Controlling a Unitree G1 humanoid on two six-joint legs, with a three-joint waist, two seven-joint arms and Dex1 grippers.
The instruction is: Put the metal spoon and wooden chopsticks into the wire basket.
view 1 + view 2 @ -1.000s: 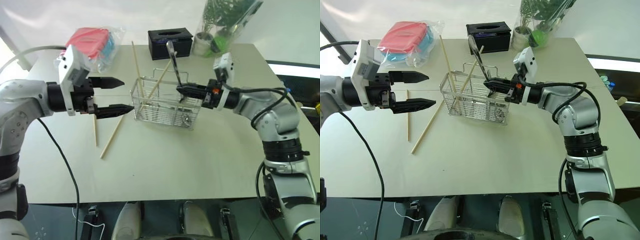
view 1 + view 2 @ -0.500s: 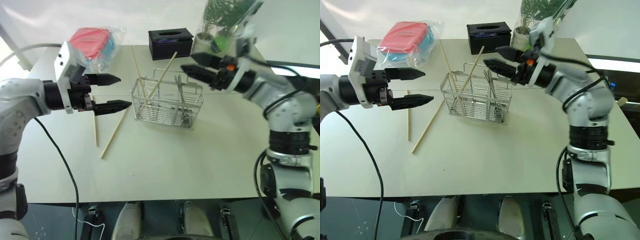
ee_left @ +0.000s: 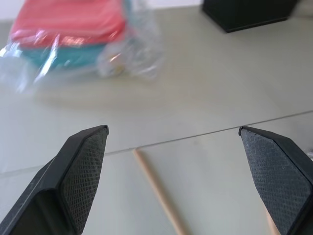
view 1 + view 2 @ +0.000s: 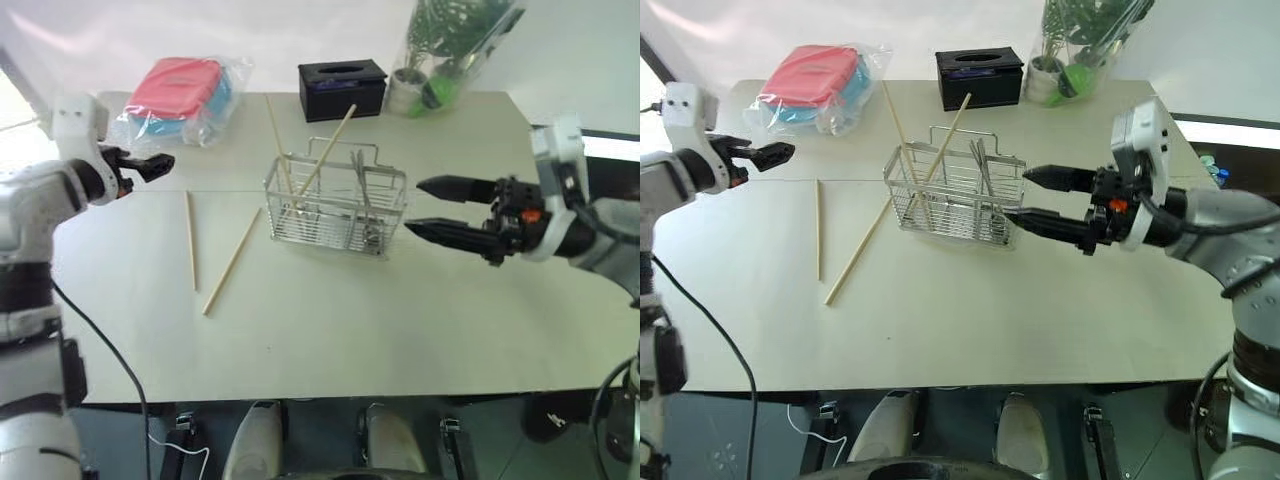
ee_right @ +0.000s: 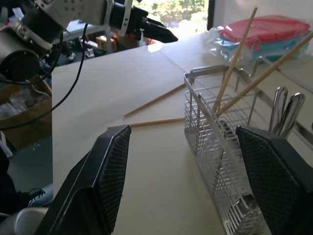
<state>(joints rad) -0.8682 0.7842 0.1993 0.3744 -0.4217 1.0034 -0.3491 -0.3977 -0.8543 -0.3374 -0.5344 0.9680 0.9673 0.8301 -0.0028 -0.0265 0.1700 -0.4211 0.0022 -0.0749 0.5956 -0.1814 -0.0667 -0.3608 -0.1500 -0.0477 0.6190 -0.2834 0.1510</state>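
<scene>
Your right hand (image 4: 418,210) is open and empty, just beside the wire basket (image 4: 335,214), which holds the metal spoon (image 5: 285,113) and two wooden chopsticks (image 4: 322,153). Your left hand (image 4: 160,164) is open; two more chopsticks (image 4: 231,261) lie on the table (image 4: 400,320) near it.

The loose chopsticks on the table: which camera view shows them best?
The left eye view: both loose chopsticks lie whole on the table, left of the basket. The right eye view matches. The right wrist view shows them partly; the left wrist view, one end.
</scene>
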